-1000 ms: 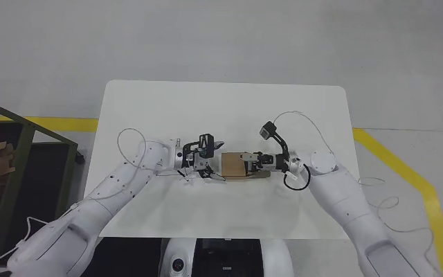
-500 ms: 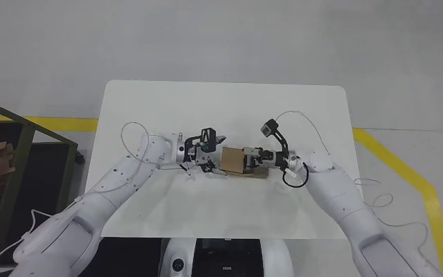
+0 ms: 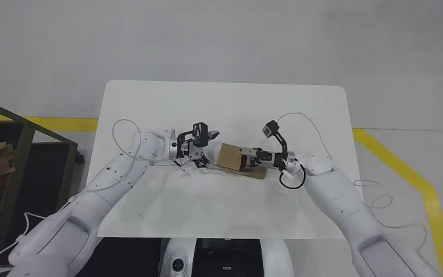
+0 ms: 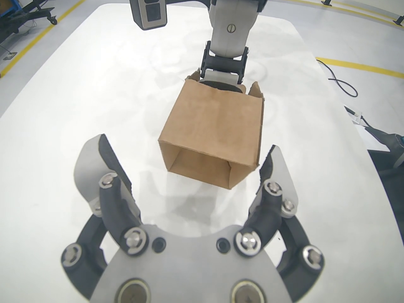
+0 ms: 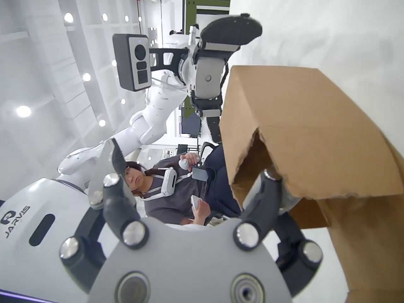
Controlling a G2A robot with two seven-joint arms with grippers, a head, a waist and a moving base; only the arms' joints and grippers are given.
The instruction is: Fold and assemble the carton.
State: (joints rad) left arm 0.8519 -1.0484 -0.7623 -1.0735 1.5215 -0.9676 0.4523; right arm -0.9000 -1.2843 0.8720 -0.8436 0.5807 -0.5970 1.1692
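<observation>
White table point(image 3: 277, 111) bears a brown carton point(image 4: 214, 121), squared, open-ended.

The brown cardboard carton point(image 4: 214, 127), squared into an open-ended tube, lies on its side on the white bench point(image 4: 94, 80).

Carton point(image 3: 232, 158) on table point(image 3: 291, 111) centre, left end effector point(image 3: 210, 149) just left, right end effector point(image 3: 250, 158) at its right end

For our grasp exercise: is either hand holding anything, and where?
Nothing is clamped: left hand open, short of the carton; right hand open, one finger inside the carton's end.
</observation>
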